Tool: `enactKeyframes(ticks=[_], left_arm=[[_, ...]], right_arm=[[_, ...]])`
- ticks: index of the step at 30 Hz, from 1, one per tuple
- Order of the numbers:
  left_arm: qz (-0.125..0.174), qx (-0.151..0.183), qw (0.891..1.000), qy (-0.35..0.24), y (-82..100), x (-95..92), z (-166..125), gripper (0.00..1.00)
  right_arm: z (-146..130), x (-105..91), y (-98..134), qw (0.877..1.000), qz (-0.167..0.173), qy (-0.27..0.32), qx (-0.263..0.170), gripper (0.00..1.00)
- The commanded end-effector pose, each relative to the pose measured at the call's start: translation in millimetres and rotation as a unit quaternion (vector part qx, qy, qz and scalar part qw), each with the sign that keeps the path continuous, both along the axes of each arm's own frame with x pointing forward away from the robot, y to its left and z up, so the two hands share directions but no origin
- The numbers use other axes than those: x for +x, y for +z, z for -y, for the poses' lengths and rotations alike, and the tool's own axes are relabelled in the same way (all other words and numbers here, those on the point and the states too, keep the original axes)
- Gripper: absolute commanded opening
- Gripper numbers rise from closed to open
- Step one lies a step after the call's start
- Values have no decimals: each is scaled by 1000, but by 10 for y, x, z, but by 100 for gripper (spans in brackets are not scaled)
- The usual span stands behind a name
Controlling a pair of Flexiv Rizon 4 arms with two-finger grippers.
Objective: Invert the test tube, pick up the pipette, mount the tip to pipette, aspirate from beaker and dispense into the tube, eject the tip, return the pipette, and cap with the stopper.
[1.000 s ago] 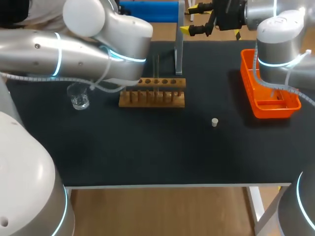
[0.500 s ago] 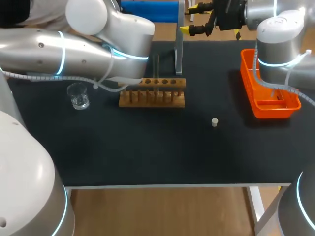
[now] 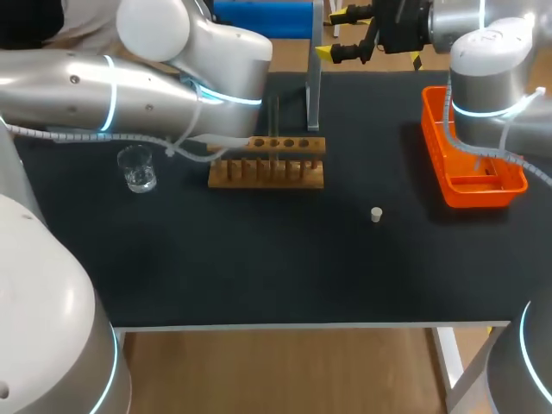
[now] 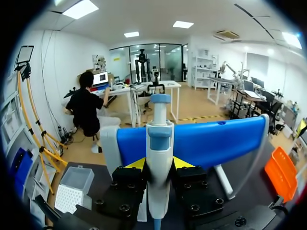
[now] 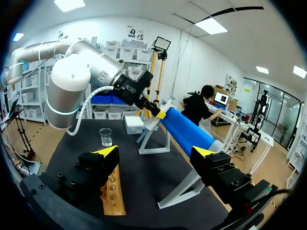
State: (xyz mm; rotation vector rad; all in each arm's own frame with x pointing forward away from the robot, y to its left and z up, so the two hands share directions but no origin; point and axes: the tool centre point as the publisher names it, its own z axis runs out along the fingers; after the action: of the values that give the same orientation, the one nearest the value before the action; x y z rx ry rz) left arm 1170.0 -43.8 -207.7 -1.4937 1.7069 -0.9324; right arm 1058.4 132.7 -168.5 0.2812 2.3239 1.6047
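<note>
In the left wrist view my left gripper (image 4: 159, 164) is shut on the white-and-blue pipette (image 4: 159, 143), a yellow tip on each side of its body, right in front of the stand's blue bar (image 4: 216, 141). The right wrist view shows that same grip at the blue bar (image 5: 184, 129). My right gripper (image 3: 345, 34) hangs open and empty above the table's back edge. The wooden rack (image 3: 267, 162) holds a thin test tube (image 3: 275, 116). The beaker (image 3: 138, 168) stands left of the rack, and the small white stopper (image 3: 376, 214) lies in front, to the right.
An orange tray (image 3: 470, 151) sits at the right side under my right arm. A tip box (image 4: 72, 189) stands beside the stand. The stand's grey upright (image 3: 313, 78) rises behind the rack. My left arm (image 3: 129, 82) spans the back left of the table.
My left arm has shifted slightly to the right near the stand. The right arm and the table objects have not moved.
</note>
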Motion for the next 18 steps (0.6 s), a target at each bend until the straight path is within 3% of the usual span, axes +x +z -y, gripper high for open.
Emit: enactKeyframes(ticks=[1, 3, 4, 13, 18], left_arm=[[-7, -6, 1000, 3, -26, 18, 20, 0], [-8, -7, 1000, 5, -38, 9, 24, 55], [-10, -8, 1000, 6, -40, 6, 26, 100], [-4, -9, 1000, 9, 56, -107, 41, 100], [0, -12, 999, -30, 203, -258, 122, 100]], right_arm=[[7, 6, 4, 1000, -1, 1, -1, 100], [7, 6, 4, 1000, -1, 1, -1, 100], [7, 6, 4, 1000, -1, 1, -1, 100], [7, 6, 4, 1000, -1, 1, -1, 100], [7, 6, 4, 1000, -1, 1, -1, 100]])
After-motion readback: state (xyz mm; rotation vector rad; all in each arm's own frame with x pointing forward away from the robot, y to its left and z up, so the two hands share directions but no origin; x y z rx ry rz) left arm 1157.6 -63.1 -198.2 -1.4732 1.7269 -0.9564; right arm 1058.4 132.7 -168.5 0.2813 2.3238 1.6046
